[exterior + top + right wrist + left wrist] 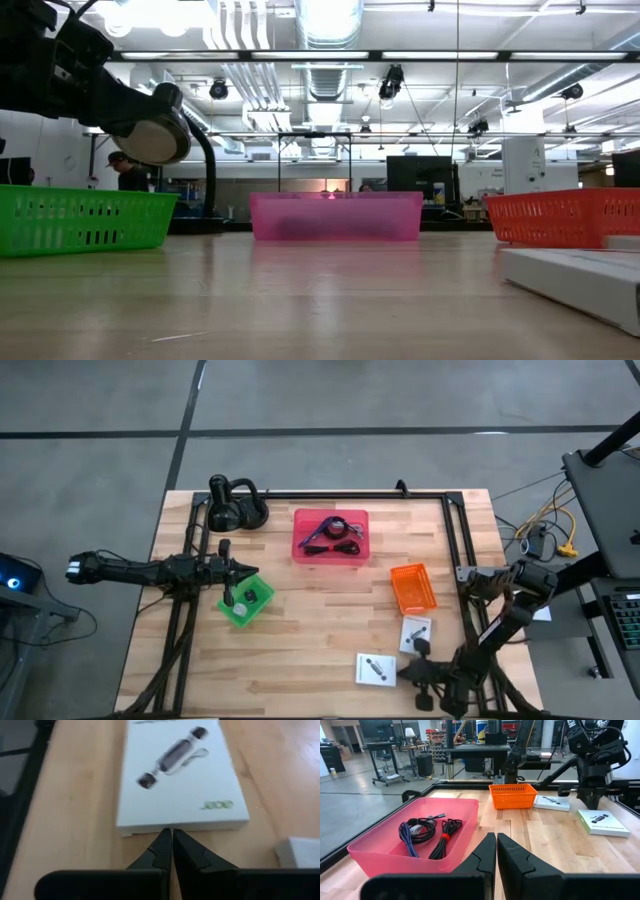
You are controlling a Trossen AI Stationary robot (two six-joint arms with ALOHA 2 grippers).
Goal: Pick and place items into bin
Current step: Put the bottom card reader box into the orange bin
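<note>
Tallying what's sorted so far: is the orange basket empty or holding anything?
Empty, apparently: the high view shows only bare mesh inside the orange basket.

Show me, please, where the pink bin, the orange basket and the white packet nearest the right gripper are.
pink bin (303, 550): high view, left wall.
orange basket (400, 573): high view, top rim.
white packet (180, 790): right wrist view, its printed top face.

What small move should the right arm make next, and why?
Probably open the right gripper. It is shut, with its tips just short of the near edge of a flat white packet that lies on the table, so it cannot grasp the packet as it is.
</note>
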